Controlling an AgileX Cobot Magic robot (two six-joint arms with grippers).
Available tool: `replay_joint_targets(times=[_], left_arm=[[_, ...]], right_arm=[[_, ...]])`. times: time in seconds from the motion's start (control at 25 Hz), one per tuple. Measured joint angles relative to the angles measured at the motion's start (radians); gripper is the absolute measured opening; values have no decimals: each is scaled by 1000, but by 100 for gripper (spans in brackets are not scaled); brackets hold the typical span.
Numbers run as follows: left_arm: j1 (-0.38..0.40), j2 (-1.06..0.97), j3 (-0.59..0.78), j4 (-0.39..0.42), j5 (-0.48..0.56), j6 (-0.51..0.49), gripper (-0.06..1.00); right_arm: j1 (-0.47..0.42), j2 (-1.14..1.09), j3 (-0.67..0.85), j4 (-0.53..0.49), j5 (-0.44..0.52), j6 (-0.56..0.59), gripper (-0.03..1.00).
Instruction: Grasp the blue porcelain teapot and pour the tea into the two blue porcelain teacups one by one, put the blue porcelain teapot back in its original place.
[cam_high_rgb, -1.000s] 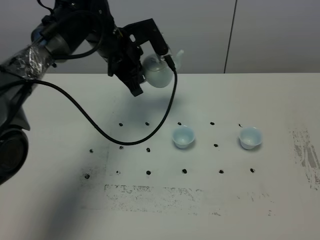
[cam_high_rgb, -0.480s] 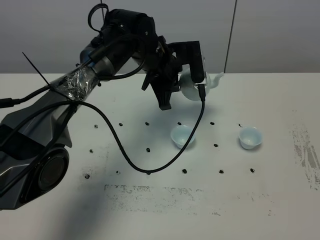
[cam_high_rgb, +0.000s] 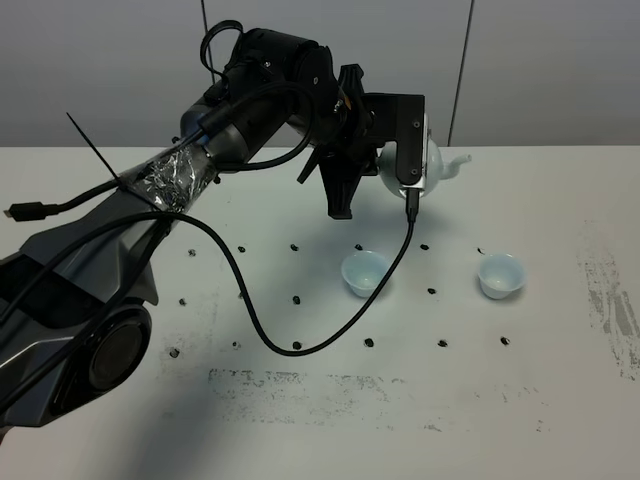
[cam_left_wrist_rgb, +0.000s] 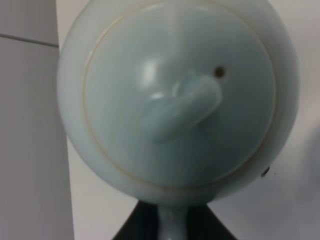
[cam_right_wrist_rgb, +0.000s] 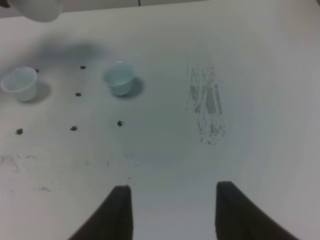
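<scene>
Left arm (cam_high_rgb: 240, 130) raised, stretched across middle; left gripper (cam_high_rgb: 408, 165) clamped on teapot (cam_high_rgb: 440, 166). Right gripper (cam_right_wrist_rgb: 172, 212) fingers (cam_right_wrist_rgb: 120, 210) spread.

The scuffed white table (cam_high_rgb: 560, 420) bears a left teacup (cam_high_rgb: 365, 273) and a right teacup (cam_high_rgb: 500, 275).

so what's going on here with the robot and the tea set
The left gripper holds the blue porcelain teapot up in the air, roughly upright, with its spout toward the right of the high view. No pouring shows yet. The left-hand teacup and the right-hand teacup stand upright on the table. The right gripper hangs open and empty above the table.
</scene>
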Motion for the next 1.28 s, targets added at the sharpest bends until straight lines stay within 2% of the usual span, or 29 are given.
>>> replay_joint_targets(times=[0.36, 0.56, 0.84, 1.0, 1.28], left_arm=[[-21, 0, -2, 86, 0, 38, 8], [-26, 15, -5, 92, -11, 93, 8], [-59, 51, -5, 166, -98, 103, 8], [-81, 72, -5, 174, -139, 103, 8], [-111, 89, -5, 253, -155, 103, 8]], right_arm=[[0, 0, 0, 0, 0, 1, 37], [0, 0, 0, 0, 0, 1, 37], [0, 0, 0, 0, 0, 0, 37], [0, 0, 0, 1, 0, 0, 37], [0, 0, 0, 1, 0, 1, 37]])
